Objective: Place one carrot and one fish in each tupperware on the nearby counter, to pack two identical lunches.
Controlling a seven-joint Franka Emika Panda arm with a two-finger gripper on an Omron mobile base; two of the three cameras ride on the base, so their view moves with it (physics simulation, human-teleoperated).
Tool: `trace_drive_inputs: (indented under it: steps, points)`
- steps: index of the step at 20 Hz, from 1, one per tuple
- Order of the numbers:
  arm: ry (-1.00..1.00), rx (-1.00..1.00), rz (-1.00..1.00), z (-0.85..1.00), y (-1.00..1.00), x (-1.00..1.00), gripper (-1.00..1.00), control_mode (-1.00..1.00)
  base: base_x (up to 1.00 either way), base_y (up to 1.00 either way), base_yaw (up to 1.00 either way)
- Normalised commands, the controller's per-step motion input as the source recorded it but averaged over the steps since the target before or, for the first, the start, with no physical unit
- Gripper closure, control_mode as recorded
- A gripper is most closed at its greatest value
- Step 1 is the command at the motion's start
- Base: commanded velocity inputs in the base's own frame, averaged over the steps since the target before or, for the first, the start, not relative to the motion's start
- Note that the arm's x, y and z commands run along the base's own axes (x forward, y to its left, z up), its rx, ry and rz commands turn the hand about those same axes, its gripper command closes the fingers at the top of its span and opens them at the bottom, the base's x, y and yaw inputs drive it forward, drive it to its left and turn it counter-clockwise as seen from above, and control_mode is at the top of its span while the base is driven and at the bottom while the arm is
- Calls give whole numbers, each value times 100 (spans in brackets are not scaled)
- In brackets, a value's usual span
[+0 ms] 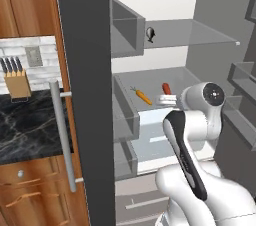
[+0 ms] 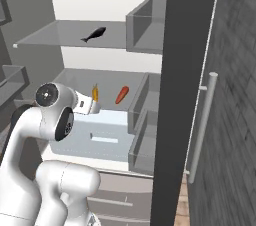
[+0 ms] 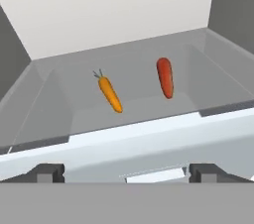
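Observation:
Two carrots lie on the grey middle shelf of an open fridge. The slim orange carrot (image 1: 142, 96) (image 2: 95, 91) (image 3: 110, 94) is on the left, the stubbier red-orange carrot (image 1: 166, 88) (image 2: 121, 95) (image 3: 165, 77) on the right. A dark grey fish (image 1: 149, 33) (image 2: 94, 34) rests on the glass shelf above them. My gripper (image 1: 167, 100) (image 2: 92, 106) (image 3: 126, 173) hovers at the front edge of the carrot shelf, open, with nothing between its fingers. The black marble counter (image 1: 25, 130) lies left of the fridge.
The dark fridge door (image 1: 82, 95) (image 2: 182, 95) stands open with its long metal handle (image 1: 62, 135). Grey door bins (image 1: 125, 27) line the fridge's left side. A pale drawer (image 2: 107, 137) sits under the carrot shelf. A knife block (image 1: 17, 82) stands on the counter.

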Motion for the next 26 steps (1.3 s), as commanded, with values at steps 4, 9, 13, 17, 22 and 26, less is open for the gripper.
trace_drive_inputs:
  steps: [4, 9, 13, 17, 22, 26]
  points:
    - [0, 0, -2, -5, -57, 39, -100, -100, 0, 0, 0]
    - [0, 0, -6, -5, -33, 52, -100, -100, 0, 0, 0]
    - [1, -1, -4, -17, -30, 49, -100, -100, 0, 0, 0]
    - [0, -1, 0, -30, -6, 56, -100, -100, 0, 0, 0]
    - [0, 0, 0, -21, -3, 63, -100, -100, 0, 0, 0]
    - [9, 0, 0, 0, -21, 57, -100, -100, 0, 0, 0]
